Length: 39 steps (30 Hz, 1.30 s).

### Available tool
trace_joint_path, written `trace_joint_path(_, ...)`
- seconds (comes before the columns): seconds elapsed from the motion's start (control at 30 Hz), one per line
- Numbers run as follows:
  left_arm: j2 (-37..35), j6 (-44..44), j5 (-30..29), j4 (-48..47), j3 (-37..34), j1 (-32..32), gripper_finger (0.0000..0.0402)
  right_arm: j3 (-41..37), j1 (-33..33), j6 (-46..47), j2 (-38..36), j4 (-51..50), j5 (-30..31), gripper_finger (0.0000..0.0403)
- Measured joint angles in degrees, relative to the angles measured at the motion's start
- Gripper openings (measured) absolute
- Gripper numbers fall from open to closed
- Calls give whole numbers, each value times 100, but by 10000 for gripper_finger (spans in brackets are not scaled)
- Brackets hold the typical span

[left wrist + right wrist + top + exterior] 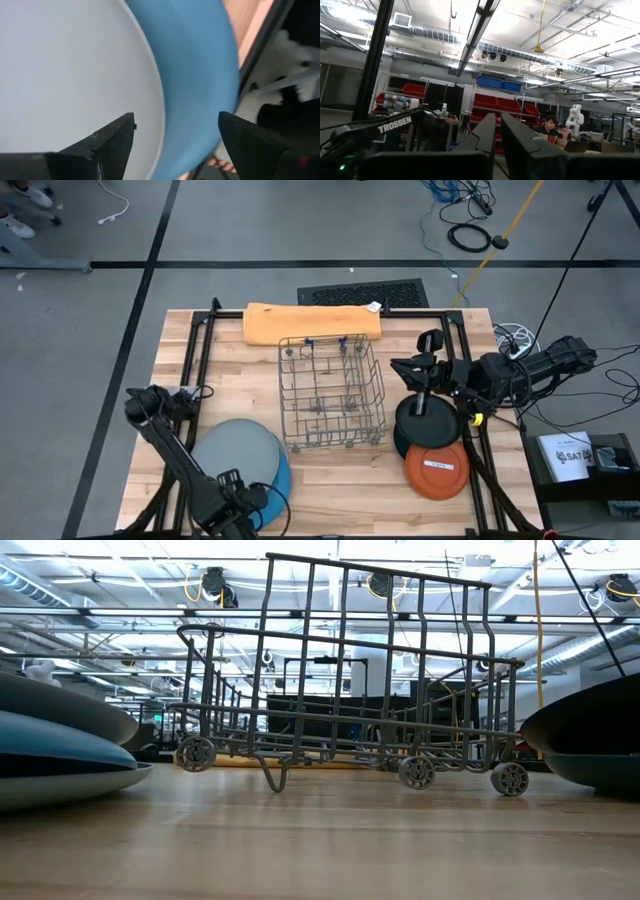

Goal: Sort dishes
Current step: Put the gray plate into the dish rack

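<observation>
The left gripper (175,142) sits low at the near edge of the counter (330,480), its fingers (107,142) spread on either side of the rims of the grey plate (235,452) and the blue plate (283,478) beneath it. The step in hand looks like taking a first plate for the wire rack (332,392). Next, the fingers need to close on one rim only, then lift. The right gripper (412,367) waits, fingers pressed together, above the black plate (425,420) and orange plate (437,467).
</observation>
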Motion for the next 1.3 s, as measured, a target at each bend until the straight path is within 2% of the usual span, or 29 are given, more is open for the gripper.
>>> trace_joint_path(0.2,191,138,-16,-177,-2,-28,282,0,0,6,0,-22,2,25)
trace_joint_path(0.53,191,135,-634,-204,-2,-93,227,0,0,48,0,-26,2,25)
trace_joint_path(0.63,191,133,-651,-216,-2,-93,217,0,-1,65,0,-30,2,25)
trace_joint_path(1.3,389,137,-658,-255,-216,-89,215,0,0,66,-2,-81,2,25)
